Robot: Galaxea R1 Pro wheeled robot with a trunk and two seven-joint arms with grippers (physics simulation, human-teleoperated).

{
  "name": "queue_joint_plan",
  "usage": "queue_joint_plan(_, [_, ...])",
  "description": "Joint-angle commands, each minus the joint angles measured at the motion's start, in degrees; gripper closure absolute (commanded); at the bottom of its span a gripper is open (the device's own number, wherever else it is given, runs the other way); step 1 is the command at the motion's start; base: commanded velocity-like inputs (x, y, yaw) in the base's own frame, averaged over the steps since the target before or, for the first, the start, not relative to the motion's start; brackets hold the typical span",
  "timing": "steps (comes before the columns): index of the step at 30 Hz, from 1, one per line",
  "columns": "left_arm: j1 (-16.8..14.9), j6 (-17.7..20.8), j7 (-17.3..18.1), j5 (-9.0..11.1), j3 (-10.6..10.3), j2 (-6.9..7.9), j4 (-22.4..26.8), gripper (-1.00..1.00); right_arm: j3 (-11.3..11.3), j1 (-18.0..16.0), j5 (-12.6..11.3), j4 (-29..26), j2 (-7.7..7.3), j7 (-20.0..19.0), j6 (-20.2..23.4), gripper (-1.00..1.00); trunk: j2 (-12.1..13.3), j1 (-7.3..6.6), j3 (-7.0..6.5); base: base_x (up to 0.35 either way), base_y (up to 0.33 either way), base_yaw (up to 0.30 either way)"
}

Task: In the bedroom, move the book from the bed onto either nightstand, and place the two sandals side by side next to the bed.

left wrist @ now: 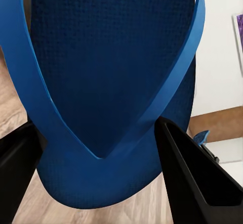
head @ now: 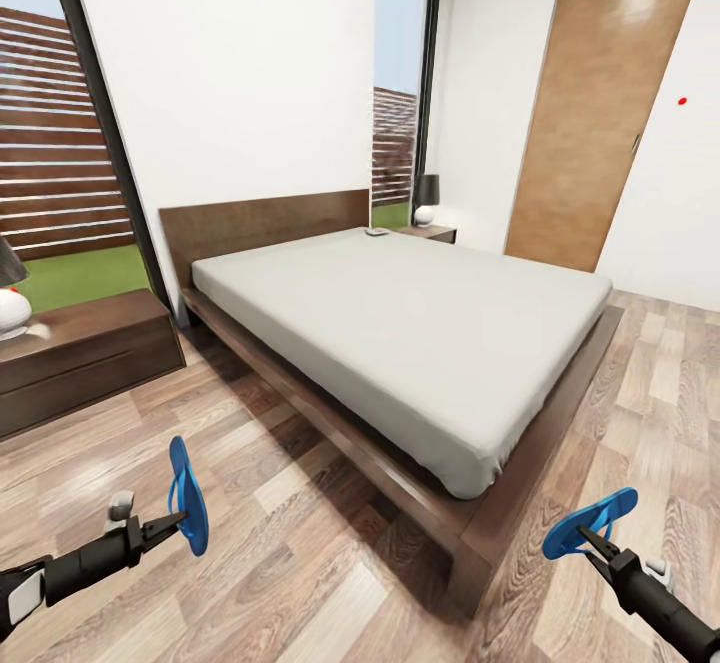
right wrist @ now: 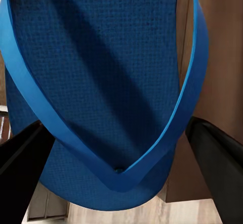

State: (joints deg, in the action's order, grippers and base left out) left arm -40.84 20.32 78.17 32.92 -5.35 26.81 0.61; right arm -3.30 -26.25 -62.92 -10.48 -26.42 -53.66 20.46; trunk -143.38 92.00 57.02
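Note:
My left gripper (head: 178,523) is shut on a bright blue sandal (head: 188,495), held on edge above the wood floor left of the bed. My right gripper (head: 588,537) is shut on the other sandal (head: 590,523) near the bed's foot corner. Up close, the left sandal (left wrist: 111,72) and right sandal (right wrist: 101,82) each sit between black fingers (left wrist: 197,183) (right wrist: 217,168). The bed (head: 400,323) has a grey mattress on a dark frame. A small flat book (head: 376,232) lies on its far corner by the headboard. One nightstand (head: 85,353) stands near left, the other (head: 432,234) beyond the bed.
A white-based lamp (head: 12,308) stands on the near nightstand and a dark-shaded lamp (head: 426,199) on the far one. Tall windows (head: 60,143) flank the headboard. A wooden door (head: 600,113) is at the right. Plank floor (head: 300,563) runs along the bed's left side.

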Motion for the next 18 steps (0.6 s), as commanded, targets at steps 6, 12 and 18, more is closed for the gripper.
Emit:
queue_joint_plan(6, [0.0, 0.6, 0.2, 0.5, -0.4, -0.08, 0.0, 1.00, -0.3, 0.0, 0.0, 0.0, 0.08, -0.2, 0.6, 1.00, 0.0, -0.01, 0.05, 0.000, 0.000, 0.000])
queue_joint_plan(12, [0.0, 0.7, 0.1, 0.6, -0.4, -0.11, 0.0, 1.00, -0.4, 0.0, 0.0, 0.0, 0.09, -0.2, 0.6, 1.00, 0.0, -0.01, 0.05, 0.000, 0.000, 0.000])
queue_joint_plan(18, [0.0, 0.7, 0.1, 0.6, -0.4, -0.40, 0.0, 1.00, -0.2, 0.0, 0.1, 0.0, 0.10, -0.2, 0.6, 1.00, 0.0, -0.01, 0.05, 0.000, 0.000, 0.000])
